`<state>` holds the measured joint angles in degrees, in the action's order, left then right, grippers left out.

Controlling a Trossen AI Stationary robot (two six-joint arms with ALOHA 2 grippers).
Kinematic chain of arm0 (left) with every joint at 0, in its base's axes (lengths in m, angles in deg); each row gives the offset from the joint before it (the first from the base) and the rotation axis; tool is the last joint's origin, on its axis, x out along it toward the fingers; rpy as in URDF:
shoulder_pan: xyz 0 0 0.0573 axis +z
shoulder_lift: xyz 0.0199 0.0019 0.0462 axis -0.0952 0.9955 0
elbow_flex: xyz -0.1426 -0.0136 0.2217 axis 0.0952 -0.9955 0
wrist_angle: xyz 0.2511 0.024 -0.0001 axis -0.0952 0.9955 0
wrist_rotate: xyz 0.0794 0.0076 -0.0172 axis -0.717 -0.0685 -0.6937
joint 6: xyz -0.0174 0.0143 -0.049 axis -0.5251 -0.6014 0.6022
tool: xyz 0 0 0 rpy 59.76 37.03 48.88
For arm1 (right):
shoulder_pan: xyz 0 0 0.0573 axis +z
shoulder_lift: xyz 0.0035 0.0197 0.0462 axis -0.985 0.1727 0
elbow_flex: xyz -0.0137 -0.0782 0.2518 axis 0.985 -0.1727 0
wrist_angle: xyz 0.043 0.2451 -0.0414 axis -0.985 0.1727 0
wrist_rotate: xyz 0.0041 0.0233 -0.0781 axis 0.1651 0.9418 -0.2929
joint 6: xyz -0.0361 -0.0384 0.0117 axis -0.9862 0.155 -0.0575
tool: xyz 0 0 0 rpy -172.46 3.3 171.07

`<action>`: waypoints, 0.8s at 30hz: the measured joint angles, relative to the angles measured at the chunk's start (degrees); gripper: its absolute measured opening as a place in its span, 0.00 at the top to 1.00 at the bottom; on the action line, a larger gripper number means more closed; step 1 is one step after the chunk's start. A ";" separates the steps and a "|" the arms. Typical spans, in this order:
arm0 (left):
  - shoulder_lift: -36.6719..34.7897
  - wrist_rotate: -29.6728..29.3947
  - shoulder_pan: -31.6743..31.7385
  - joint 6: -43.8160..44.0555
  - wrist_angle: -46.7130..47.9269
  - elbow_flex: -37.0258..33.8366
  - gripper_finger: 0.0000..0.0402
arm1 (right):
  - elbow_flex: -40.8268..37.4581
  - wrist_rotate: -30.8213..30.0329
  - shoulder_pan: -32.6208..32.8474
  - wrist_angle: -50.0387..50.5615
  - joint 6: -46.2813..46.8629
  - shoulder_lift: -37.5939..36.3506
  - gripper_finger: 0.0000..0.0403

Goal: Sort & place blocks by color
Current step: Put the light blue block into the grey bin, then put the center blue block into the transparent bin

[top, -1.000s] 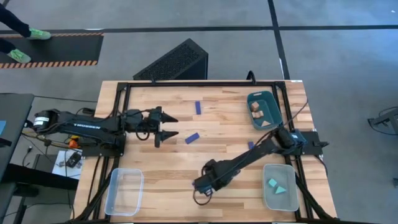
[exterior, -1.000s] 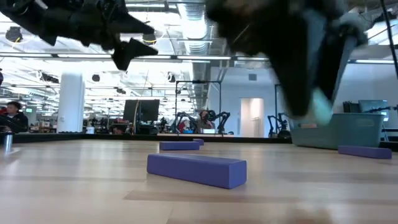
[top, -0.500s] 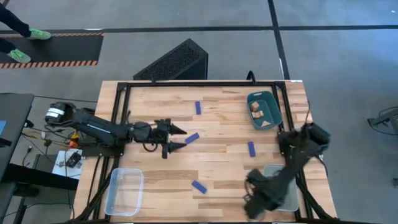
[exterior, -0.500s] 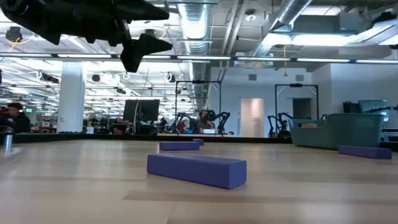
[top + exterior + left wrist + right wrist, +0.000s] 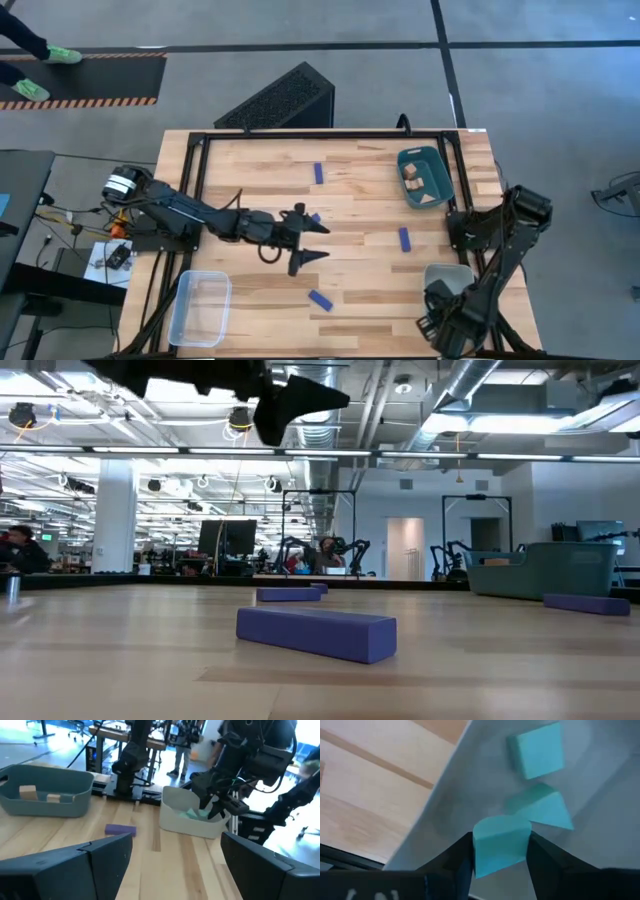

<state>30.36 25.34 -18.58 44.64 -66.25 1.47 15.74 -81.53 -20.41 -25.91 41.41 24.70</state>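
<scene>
My right gripper (image 5: 500,842) hangs over the clear tray (image 5: 446,275) at the table's near right corner, shut on a light teal block (image 5: 501,834). A teal cube (image 5: 537,750) and a teal wedge (image 5: 542,812) lie on the tray floor. My left gripper (image 5: 322,242) is open in the air over the table's middle, above a dark blue bar (image 5: 314,218). Other blue bars lie flat on the table (image 5: 318,173), (image 5: 404,238), (image 5: 320,299). Pale wood pieces (image 5: 29,792) rest in the dark teal bin (image 5: 425,178). My right gripper pinches the light teal block by two opposite side faces (image 5: 480,847) between its two fingers. The fingers point down into the tray from above. The block is lifted clear, just above the teal wedge.
A second clear tray (image 5: 200,305) sits at the near left corner. A black frame runs along the table's edges (image 5: 300,133). In the low view the nearest blue bar (image 5: 315,632) lies in front, with the bin (image 5: 545,568) far to the right. People show in the room beyond.
My right gripper has carried the teal block from the table's near middle to the right and now holds it over the right tray. My left gripper has moved toward the table's right and slightly nearer, staying open. The blue bars have kept still.
</scene>
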 joint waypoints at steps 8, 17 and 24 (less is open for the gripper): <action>-0.62 -3.52 -0.03 -0.38 16.34 7.15 0.27 | -0.09 -5.05 -0.53 1.30 -0.93 -0.19 0.42; -0.93 -8.04 0.29 14.26 31.53 11.58 0.27 | -0.09 -15.34 -2.66 7.95 -1.38 -8.29 0.37; -0.97 -8.24 1.27 18.91 49.86 16.51 0.27 | -0.09 -26.04 -11.43 10.90 -13.94 -15.18 0.37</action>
<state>29.39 17.11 -17.31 63.55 -16.39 17.98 15.65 -107.56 -31.84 -15.01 27.47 9.52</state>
